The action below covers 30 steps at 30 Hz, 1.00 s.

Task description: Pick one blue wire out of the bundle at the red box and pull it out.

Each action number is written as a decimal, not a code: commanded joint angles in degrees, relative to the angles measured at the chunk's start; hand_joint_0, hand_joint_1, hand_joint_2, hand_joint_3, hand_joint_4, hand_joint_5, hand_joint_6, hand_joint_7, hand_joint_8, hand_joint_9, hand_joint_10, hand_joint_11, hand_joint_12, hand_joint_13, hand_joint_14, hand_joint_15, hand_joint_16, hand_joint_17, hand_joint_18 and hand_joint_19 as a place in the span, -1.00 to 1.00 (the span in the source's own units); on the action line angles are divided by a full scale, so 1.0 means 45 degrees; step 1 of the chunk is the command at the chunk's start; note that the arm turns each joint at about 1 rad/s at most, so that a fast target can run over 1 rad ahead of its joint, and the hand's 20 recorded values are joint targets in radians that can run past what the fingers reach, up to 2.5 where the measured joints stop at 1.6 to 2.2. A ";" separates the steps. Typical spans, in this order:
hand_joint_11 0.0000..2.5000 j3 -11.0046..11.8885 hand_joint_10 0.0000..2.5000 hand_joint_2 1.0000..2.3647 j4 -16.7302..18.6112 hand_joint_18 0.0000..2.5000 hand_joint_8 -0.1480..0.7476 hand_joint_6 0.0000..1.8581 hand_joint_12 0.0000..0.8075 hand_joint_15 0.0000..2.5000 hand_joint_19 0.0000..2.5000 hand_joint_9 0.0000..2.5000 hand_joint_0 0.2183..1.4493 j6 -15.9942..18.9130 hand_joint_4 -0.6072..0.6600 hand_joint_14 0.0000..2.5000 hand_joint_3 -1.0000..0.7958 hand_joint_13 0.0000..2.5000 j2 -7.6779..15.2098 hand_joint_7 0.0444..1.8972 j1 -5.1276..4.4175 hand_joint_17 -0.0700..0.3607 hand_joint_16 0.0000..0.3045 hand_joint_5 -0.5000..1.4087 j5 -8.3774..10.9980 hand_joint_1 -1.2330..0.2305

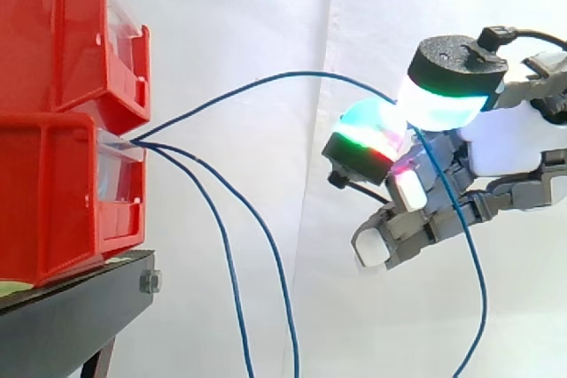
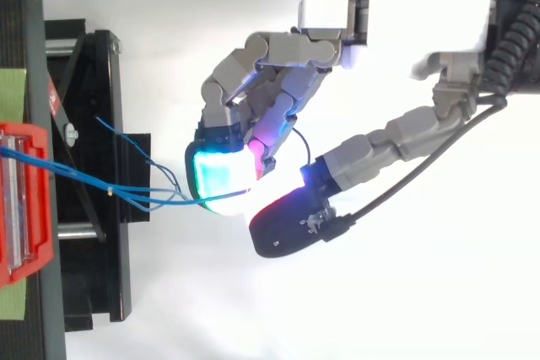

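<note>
Side view: locate the red box (image 1: 53, 201) at left, under a second red bin (image 1: 53, 33) on the black stand (image 1: 71, 312), with the bundle leaving its clear front. Trace one blue wire (image 1: 266, 79) arching up and across to the hand (image 1: 509, 143), well apart from the box. Note it nipped between two glowing fingers (image 1: 368, 135), then dropping below the hand. Note the other two wires (image 1: 268, 241) hanging free from the same mouth. Top view: find the strands (image 2: 110, 189) running from the red box (image 2: 44, 233) and converging at the pinching fingers (image 2: 221, 176) of the hand (image 2: 287, 73); cannot tell here which strand is held. Judge the step as grasp made, pull-out due, far end apparently not yet out of the box. Next: hold the pinch firm and draw straight away from the box until the arch straightens, without dragging the neighbours.
</note>
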<state>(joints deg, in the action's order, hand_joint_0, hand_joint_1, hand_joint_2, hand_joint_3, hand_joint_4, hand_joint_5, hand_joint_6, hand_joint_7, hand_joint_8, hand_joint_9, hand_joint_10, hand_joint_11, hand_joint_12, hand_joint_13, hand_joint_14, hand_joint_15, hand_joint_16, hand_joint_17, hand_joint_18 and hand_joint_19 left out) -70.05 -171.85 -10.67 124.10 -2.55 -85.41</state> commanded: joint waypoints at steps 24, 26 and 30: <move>-0.76 0.0000 -0.99 -0.99 0.0162 -0.87 -0.12 -0.09 0.07 -0.69 -0.77 -0.34 -0.42 -0.0031 -0.14 -0.99 0.09 -0.60 0.0000 -0.02 0.0000 0.13 -0.50 -0.50 0.0016 -0.54; -0.75 0.0000 -0.99 -0.99 0.0143 -0.87 -0.11 -0.09 0.07 -0.70 -0.77 -0.33 -0.42 -0.0031 -0.13 -0.99 0.09 -0.59 0.0000 -0.02 0.0000 0.13 -0.50 -0.50 0.0016 -0.54; -0.75 0.0000 -0.99 -0.99 0.0162 -0.87 -0.11 -0.09 0.07 -0.70 -0.77 -0.32 -0.41 -0.0031 -0.13 -0.99 0.09 -0.59 0.0000 -0.01 0.0000 0.13 -0.50 -0.50 0.0016 -0.54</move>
<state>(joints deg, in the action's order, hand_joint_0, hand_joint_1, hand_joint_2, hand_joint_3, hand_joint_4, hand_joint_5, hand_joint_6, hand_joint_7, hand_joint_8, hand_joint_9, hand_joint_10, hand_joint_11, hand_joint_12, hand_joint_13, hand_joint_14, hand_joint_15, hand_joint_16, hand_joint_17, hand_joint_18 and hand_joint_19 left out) -70.05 -171.18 -10.81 124.09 -2.55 -85.35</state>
